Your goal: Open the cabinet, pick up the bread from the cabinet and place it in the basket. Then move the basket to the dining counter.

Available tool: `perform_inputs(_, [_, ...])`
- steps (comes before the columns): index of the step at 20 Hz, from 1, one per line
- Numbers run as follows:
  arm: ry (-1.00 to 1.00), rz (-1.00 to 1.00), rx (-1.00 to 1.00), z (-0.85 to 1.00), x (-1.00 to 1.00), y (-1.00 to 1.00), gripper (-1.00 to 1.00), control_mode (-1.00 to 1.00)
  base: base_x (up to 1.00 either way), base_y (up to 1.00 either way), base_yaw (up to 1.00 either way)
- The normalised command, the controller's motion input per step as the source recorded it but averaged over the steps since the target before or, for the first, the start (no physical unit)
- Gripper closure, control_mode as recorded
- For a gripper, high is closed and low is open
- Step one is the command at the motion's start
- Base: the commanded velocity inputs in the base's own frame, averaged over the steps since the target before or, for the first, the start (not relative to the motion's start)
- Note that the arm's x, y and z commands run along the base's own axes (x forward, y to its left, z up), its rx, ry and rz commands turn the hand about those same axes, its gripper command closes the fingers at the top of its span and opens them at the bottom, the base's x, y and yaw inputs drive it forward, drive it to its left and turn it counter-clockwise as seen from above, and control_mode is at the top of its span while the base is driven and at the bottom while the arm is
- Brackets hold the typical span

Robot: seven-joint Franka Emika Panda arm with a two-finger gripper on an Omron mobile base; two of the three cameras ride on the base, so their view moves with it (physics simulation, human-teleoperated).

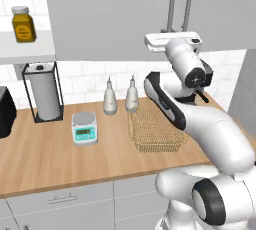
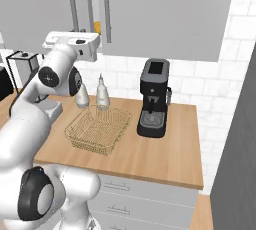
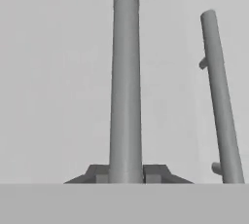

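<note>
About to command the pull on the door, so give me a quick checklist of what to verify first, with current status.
1. Two-finger gripper closed on a vertical metal bar handle of the light grey wall cabinet: ok, fingers sit on both sides of the bar.
2. Handle centred between the fingers: ok.
3. Neighbouring bar handle clear of the gripper: ok, it stands apart.
4. Door swing path: cannot tell; the white arm sits close below the doors.
5. Tan wire-mesh basket on the wooden worktop, ready and empty: ok.
6. Bread inside the cabinet: cannot tell.
</note>
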Motion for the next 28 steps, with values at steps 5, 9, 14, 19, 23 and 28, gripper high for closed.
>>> perform_inputs(5, [0.00, -0.04, -0.03, 0.00, -0.92, 0.46, 1.00, -1.00, 0.00, 0.00, 0.00])
perform_inputs(9, [0.00, -0.02, -0.05, 0.00, -0.79, 0.61, 1.00, -1.00, 0.00, 0.00, 0.00])
perform_inputs(14, [0.03, -0.03, -0.06, 0.00, -0.78, 0.69, 1.00, -1.00, 0.00, 0.00, 0.00])
perform_inputs(19, [0.06, -0.01, -0.09, 0.00, -0.65, 0.86, 1.00, -1.00, 0.00, 0.00, 0.00])
perform_inputs(23, [0.07, 0.00, -0.10, 0.00, -0.63, 0.85, 1.00, -1.00, 0.00, 0.00, 0.00])
perform_inputs(28, [0.05, 0.00, -0.09, 0.00, -0.57, 0.76, 1.00, -1.00, 0.00, 0.00, 0.00])
